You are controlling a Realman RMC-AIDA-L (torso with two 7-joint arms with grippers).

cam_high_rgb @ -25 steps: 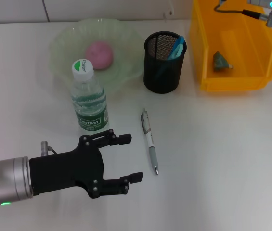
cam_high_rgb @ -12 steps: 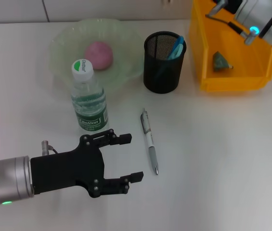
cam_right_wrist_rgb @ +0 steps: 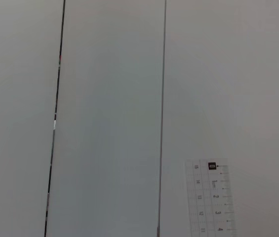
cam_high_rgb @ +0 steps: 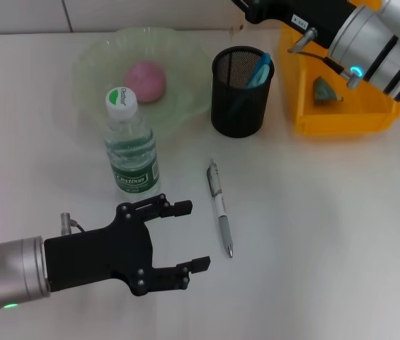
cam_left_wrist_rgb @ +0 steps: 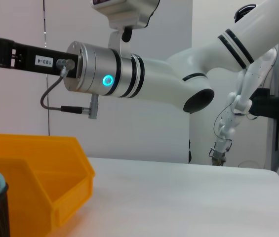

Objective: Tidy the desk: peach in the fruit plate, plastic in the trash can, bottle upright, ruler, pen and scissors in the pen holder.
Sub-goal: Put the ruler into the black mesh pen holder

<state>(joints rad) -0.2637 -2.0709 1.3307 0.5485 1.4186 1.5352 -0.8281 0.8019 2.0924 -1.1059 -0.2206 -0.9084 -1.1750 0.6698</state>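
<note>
My left gripper (cam_high_rgb: pixel 185 235) hovers wide open just beside the pen (cam_high_rgb: pixel 219 207), which lies flat on the table (cam_high_rgb: pixel 327 234) below the pen holder (cam_high_rgb: pixel 240 92). Pen judged light, stiff, slick; grasp mid-barrel (right gripper's jaws unseen, cannot tell).

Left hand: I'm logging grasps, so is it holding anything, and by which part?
Nothing is held. The left hand is open over bare table, between the upright bottle and the pen, touching neither.
</note>
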